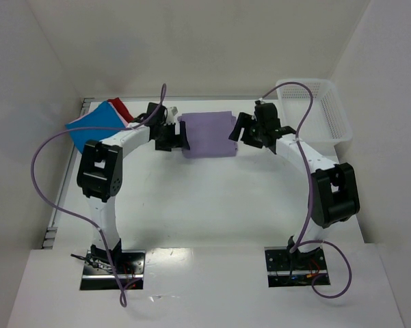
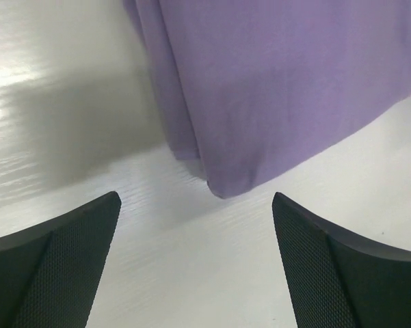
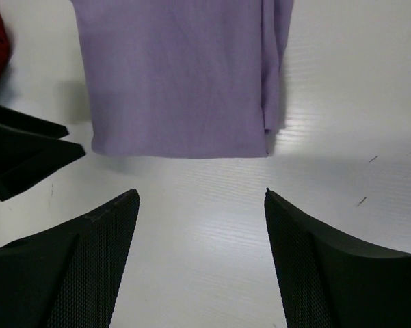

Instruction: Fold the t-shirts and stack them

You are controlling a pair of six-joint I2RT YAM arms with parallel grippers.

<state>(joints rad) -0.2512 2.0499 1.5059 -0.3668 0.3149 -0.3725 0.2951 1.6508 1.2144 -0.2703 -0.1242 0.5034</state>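
Purple tee (image 1: pixel 206 134), L pincer (image 2: pixel 197 198), R pincer (image 3: pixel 201 193) spread

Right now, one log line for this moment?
purple shirt: folded, flat on table | left gripper: open, empty | right gripper: open, empty

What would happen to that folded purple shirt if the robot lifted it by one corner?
The purple shirt would probably droop and unfold: it is thin cloth with loose layered edges at its corner. It looks light, lying flat and thin. Pushed across the smooth table, it would likely wrinkle rather than slide whole.
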